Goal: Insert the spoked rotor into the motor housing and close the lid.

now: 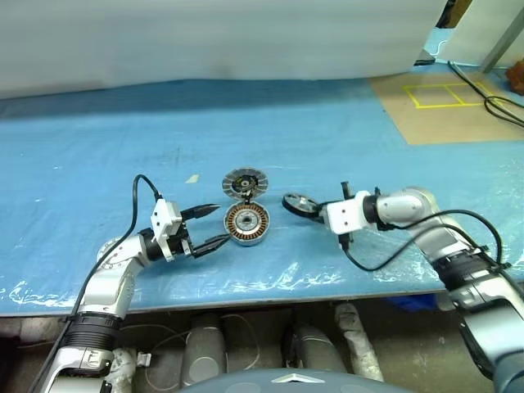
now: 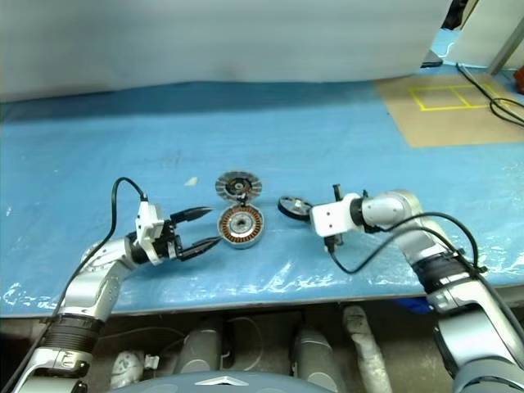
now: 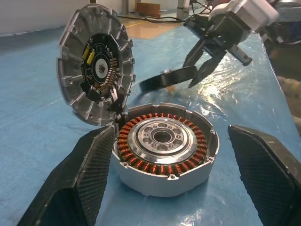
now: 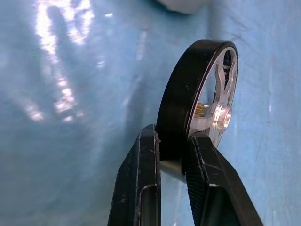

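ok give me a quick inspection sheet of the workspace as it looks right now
surface: blue sheet over the table, glossy and wrinkled near the front edge
job's things: motor housing open, copper coils showing; lid tilted up at its far rim; spoked rotor lifted, right of the housing
clutter: small pale scrap on the sheet
grippers: left gripper open beside the housing; right gripper shut on the rotor's rim
cables: black leads on both wrists; black cables far right
surroundings: white backdrop, cardboard panel with yellow tape

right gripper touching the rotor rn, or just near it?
Touching. The right wrist view shows both fingers of the right gripper clamped on the black rim of the spoked rotor, with no gap on either side.
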Motion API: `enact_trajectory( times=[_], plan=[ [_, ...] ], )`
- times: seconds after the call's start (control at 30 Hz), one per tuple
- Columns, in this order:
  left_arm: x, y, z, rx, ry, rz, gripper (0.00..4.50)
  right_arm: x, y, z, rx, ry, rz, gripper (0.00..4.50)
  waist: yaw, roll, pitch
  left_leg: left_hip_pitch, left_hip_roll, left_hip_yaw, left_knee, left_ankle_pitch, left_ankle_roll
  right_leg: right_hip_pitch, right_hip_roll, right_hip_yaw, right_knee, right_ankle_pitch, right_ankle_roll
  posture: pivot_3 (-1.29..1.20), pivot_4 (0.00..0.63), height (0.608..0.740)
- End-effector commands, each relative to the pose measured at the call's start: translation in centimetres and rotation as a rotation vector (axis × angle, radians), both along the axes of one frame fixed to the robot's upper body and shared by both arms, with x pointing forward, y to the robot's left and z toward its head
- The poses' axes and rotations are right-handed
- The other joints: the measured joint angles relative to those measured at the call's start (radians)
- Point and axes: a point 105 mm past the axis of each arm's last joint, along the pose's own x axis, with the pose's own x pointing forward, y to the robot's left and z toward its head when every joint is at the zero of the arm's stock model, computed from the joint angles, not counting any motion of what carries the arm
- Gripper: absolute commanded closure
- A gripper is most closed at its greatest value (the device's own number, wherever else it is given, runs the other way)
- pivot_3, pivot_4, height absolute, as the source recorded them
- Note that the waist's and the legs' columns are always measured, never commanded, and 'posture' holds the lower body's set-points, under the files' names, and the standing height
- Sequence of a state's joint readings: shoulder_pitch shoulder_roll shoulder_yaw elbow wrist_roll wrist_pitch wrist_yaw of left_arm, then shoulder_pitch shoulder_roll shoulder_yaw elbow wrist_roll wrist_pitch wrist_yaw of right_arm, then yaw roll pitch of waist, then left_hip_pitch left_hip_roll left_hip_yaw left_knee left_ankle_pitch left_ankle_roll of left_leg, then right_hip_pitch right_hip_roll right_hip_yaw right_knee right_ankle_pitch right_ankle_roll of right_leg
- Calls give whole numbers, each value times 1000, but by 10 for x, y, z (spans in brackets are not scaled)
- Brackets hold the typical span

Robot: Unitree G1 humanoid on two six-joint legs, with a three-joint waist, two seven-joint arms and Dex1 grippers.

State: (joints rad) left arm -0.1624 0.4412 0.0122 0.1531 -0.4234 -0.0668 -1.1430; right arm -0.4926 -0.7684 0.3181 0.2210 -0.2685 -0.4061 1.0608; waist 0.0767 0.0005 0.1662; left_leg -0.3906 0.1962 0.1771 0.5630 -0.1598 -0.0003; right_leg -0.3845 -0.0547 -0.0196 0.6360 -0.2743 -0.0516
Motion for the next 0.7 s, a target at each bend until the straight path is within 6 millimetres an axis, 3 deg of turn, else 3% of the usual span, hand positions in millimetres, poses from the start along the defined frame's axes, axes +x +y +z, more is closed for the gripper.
enact_trajectory(
  times=[0.03, 0.2, 0.43, 0.7],
  plan=[
    [4, -3, 8, -6, -45, -21, 417, -16, 4, -9, -72, 2, 53, 4155, -3, 0, 0, 1, 0, 0, -1, 0, 0, 0, 0, 1, 0, 0, 0, 0, 150, 740],
    [7, -5, 8, -10, -47, -33, 417, -18, 5, -6, -109, -30, 61, 4155, -9, 0, 0, 0, -1, 0, -3, 0, 0, 0, 0, 1, -3, 0, 0, 0, 150, 740],
    [9, -5, 6, -12, -48, -30, 417, -29, 7, 17, -32, 73, 9, 1725, -6, 0, 0, -8, -1, 0, -4, 0, 0, -4, 0, -1, -9, 1, 1, 0, 150, 740],
    [8, -5, 3, -15, -46, -19, 417, -45, 4, 44, 26, 158, -2, 1725, -4, 0, 0, -11, 0, -1, -3, 0, 1, -4, 0, -4, -10, 1, 1, 0, 150, 740]
  ],
)
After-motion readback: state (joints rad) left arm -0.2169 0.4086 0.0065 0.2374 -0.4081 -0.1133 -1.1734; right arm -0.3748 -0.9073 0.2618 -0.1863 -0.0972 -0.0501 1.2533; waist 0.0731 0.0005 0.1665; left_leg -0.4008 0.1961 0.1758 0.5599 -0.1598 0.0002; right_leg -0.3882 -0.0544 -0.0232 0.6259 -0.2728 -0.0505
